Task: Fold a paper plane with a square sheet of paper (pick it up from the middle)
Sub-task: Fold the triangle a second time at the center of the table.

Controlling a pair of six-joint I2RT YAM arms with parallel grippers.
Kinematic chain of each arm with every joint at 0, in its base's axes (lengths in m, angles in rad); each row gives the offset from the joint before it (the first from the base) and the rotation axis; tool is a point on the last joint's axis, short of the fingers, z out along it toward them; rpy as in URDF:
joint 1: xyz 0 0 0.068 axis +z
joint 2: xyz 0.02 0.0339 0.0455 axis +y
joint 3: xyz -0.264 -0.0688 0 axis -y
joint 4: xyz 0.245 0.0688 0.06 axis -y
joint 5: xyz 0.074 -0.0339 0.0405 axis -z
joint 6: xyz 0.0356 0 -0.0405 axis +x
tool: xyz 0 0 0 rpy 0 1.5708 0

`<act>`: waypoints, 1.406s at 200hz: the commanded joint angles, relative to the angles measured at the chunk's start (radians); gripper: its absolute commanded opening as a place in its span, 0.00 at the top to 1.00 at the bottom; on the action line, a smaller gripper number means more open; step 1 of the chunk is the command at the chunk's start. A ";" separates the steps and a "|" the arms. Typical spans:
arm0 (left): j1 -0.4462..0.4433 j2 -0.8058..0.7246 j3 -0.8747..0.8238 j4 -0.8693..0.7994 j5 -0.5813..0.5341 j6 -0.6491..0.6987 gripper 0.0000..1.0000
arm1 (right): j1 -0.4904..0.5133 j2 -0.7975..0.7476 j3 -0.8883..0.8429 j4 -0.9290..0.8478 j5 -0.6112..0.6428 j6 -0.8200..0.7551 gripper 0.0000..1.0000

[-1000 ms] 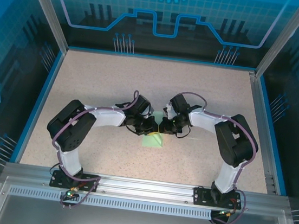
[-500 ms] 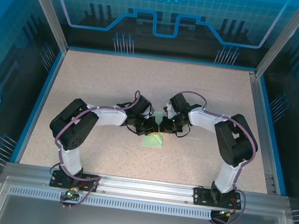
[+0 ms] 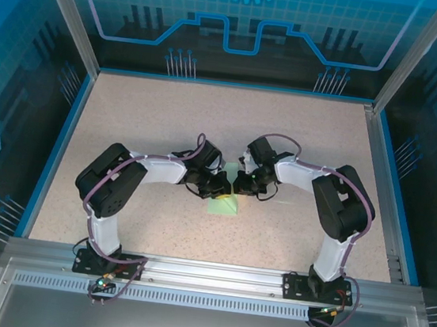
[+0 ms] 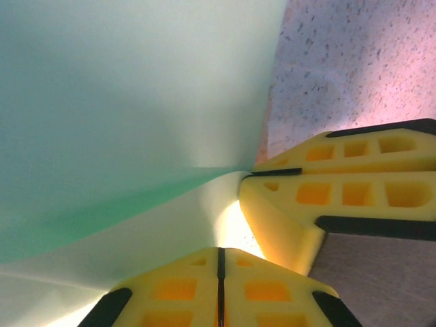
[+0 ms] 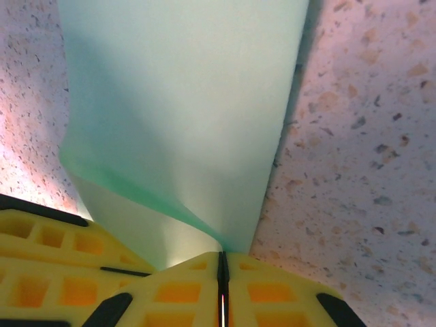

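The thin, pale mint-green square sheet of paper (image 3: 224, 204) is pinched between the two end effectors at the middle of the table. The left gripper (image 4: 220, 253), with blocky yellow fingers, has its jaws pressed together on the paper's edge, and the right gripper (image 5: 221, 257), of the same yellow build, is likewise clamped tight where the paper narrows into its seam. The two fingertips sit just beside each other, nearly touching, with the paper bent into a soft crease between them. From each gripper the sheet spreads forward and away, one layer lifted and another lying flat below. Seen from above, the flat part lies just on the base side of both grippers. Under the grippers is a flat tabletop of speckled beige stone-look material (image 3: 145, 114), bordered by a blue rim (image 3: 60, 144). Around it stand silver metal frame posts (image 3: 66, 9) and translucent blue wall panels with circuit-style line patterns (image 3: 245, 15). A ribbed aluminium rail (image 3: 213, 274) runs along the near edge beneath the arm bases.
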 commanded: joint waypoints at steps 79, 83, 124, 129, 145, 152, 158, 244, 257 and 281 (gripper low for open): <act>-0.009 0.030 0.021 -0.026 0.019 0.024 0.91 | 0.002 0.028 0.034 -0.027 0.020 -0.016 0.90; -0.007 0.031 0.021 -0.028 0.018 0.023 0.91 | 0.002 0.029 0.034 -0.028 0.021 -0.015 0.90; -0.008 0.039 0.024 -0.029 0.019 0.023 0.91 | 0.003 0.030 0.035 -0.031 0.027 -0.013 0.90; -0.008 0.039 0.024 -0.028 0.020 0.023 0.91 | 0.002 0.032 0.035 -0.032 0.027 -0.012 0.90; -0.008 0.039 0.024 -0.030 0.022 0.023 0.91 | 0.002 0.027 0.034 -0.035 0.032 -0.013 0.90; -0.008 0.039 0.023 -0.029 0.022 0.024 0.91 | 0.002 0.027 0.033 -0.035 0.033 -0.013 0.90; -0.009 0.041 0.024 -0.029 0.022 0.023 0.91 | 0.003 0.027 0.033 -0.036 0.034 -0.013 0.90; -0.009 0.048 0.027 -0.036 0.019 0.026 0.91 | 0.003 0.024 0.032 -0.037 0.042 -0.011 0.90; -0.008 0.048 0.026 -0.039 0.019 0.025 0.91 | 0.002 0.025 0.033 -0.037 0.041 -0.011 0.90; -0.008 0.049 0.027 -0.050 0.012 0.027 0.91 | 0.003 0.024 0.035 -0.038 0.037 -0.009 0.90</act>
